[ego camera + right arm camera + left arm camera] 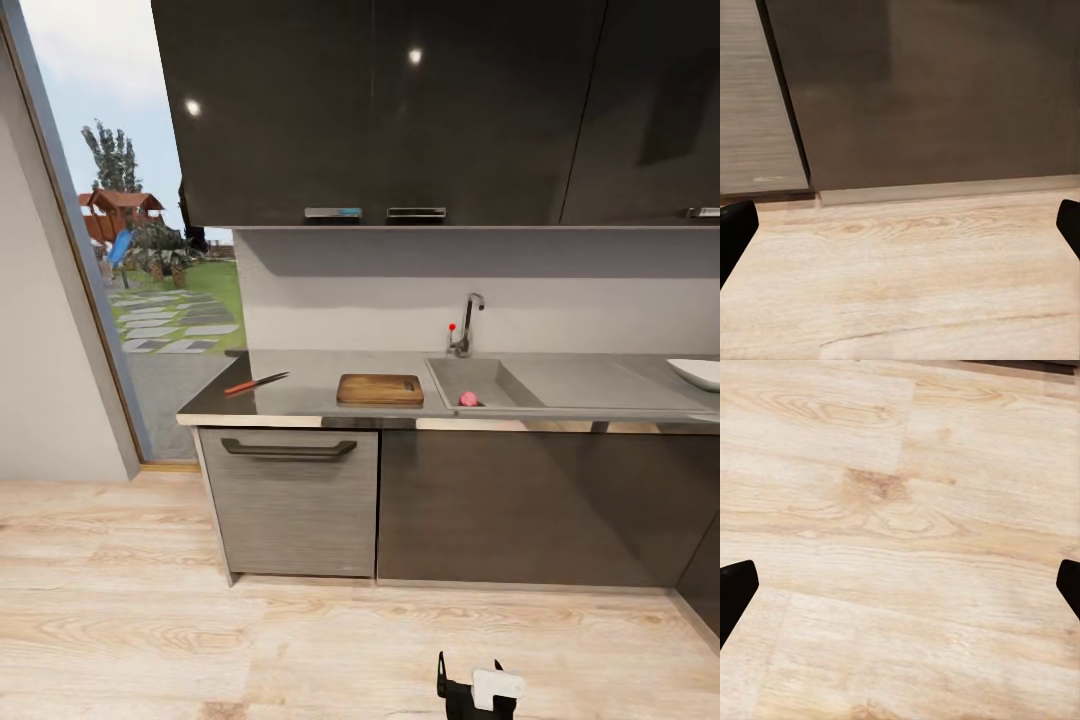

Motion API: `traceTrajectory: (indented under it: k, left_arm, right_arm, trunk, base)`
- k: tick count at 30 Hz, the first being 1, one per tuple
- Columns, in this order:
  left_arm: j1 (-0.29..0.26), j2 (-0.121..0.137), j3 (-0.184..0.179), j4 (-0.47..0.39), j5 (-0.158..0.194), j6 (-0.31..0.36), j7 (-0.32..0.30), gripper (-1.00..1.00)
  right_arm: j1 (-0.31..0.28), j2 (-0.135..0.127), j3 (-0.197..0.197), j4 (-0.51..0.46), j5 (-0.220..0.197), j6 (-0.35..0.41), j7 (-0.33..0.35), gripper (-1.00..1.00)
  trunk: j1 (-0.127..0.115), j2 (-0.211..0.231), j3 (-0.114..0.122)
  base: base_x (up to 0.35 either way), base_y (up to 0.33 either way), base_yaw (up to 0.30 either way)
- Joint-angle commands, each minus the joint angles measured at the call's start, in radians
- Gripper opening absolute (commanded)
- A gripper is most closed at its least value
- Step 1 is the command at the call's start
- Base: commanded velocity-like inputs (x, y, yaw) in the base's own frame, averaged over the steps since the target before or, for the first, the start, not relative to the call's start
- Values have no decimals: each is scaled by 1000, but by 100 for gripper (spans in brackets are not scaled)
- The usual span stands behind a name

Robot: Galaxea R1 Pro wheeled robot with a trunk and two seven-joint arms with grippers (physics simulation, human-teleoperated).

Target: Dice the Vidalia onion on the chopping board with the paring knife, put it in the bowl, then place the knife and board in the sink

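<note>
Onion (468,399) at sink's (480,380) 6 o'clock: small, round, likely rolls; grip across middle. Both grippers wide open, empty.

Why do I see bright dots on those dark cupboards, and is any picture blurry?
Head view: the dots are ceiling lights mirrored in the glossy upper cabinets; the countertop front also gleams, and daylight comes through the doorway. Wrist views: the wooden floor looks soft and evenly lit, without glare.
</note>
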Motion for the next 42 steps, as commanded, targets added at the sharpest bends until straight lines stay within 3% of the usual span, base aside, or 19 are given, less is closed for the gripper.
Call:
traceTrajectory:
  k: [1, 42]
  left_arm:
    - [0, 0, -3, -1, 9, -1, 0, 100]
    - [0, 0, -3, -1, 9, -1, 0, 100]
  right_arm:
    - [-1, 1, -4, 1, 11, -1, -8, 100]
    - [-1, 9, -4, 1, 9, 1, -9, 100]
  trunk:
    - [0, -1, -1]
    - [0, -1, 2]
  base:
    - [0, -52, 0]
    - [0, -18, -9]
